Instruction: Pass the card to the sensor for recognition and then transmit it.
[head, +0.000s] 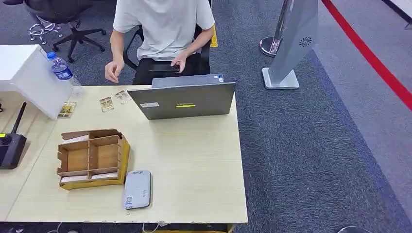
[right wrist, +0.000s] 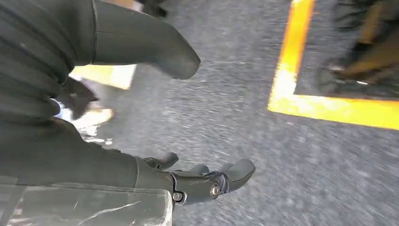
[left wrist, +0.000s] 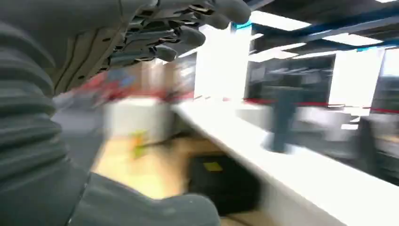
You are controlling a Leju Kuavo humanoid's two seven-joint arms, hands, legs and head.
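left robot hand [left wrist: 179,33] and right robot hand [right wrist: 207,181]: fingers apart, empty. risk: cards sit flush in the card box [head: 92,158] beside the sensor [head: 137,189]; pinch may slip.

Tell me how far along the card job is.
Nothing looks done yet. Cards sit in the wooden holder beside the grey sensor. The left hand and right hand hold nothing, fingers apart. Picking a card, scanning it and passing it on all remain.
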